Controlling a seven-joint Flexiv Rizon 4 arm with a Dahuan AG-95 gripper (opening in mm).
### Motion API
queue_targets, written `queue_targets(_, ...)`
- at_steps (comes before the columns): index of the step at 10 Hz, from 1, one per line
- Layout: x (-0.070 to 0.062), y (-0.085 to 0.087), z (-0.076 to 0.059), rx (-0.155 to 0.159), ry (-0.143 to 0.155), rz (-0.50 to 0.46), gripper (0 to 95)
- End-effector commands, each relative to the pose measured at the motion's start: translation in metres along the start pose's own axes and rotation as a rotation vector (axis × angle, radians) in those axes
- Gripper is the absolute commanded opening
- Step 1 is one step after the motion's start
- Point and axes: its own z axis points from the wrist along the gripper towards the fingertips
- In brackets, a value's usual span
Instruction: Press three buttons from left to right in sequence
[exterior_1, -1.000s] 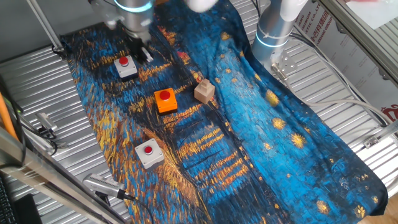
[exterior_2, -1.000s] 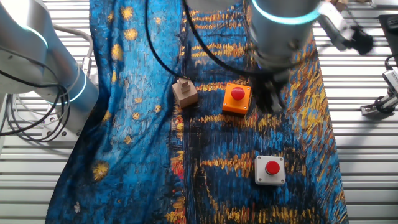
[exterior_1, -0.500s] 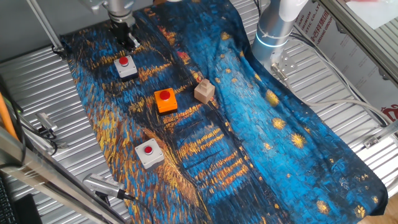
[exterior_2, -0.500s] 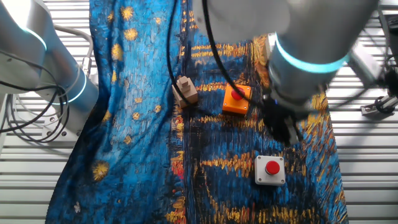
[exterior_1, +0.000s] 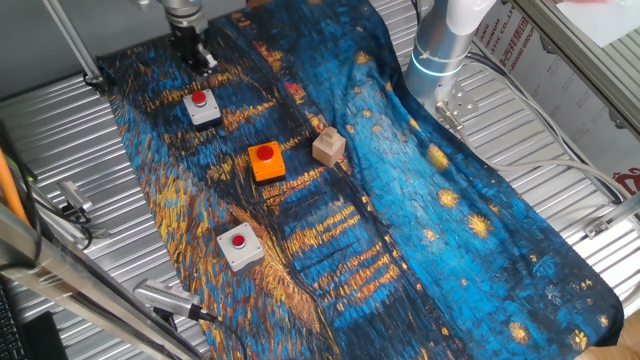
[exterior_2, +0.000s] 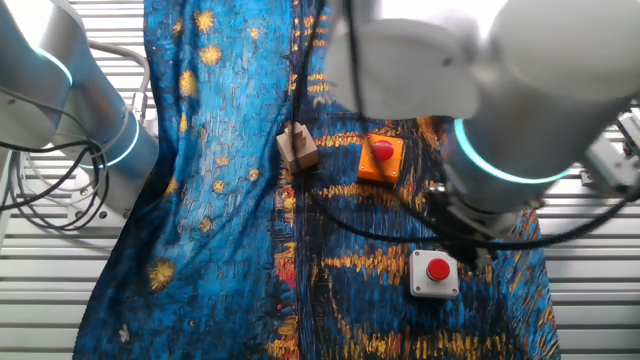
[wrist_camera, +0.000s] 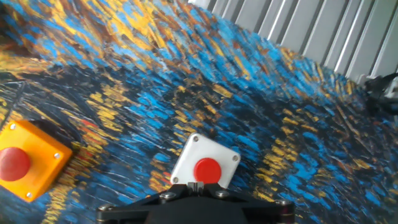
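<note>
Hovering above the far grey button (exterior_1: 201, 103) at one end of the row, the gripper (exterior_1: 194, 55) seems placed to press it. Its fingers are closed. An orange button (exterior_1: 265, 159) and another grey button (exterior_1: 239, 244) follow along the painted cloth (exterior_1: 430, 190).

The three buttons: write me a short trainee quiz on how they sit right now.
1. True or false: the wooden block touches the orange button.
2. How many of the three buttons have grey bases? A one, B two, C three.
3. Fill in: in the hand view, the button left of the grey button has an ___ base.
Key: 1 false; 2 B; 3 orange.
</note>
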Motion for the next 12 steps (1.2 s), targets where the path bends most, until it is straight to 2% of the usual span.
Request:
queue_targets(1, -0.007, -0.003, -0.001, 0.001, 0.004, -0.002, 0.0)
queue_targets(5, -0.012, -0.003, 0.012, 0.001, 0.003, 0.0, 0.0)
queue_targets(9, -0.013, -0.002, 0.014, -0.001, 0.016, 0.011, 0.0)
queue_targets(12, -0.01, -0.003, 0.012, -0.002, 0.0, -0.007, 0.0)
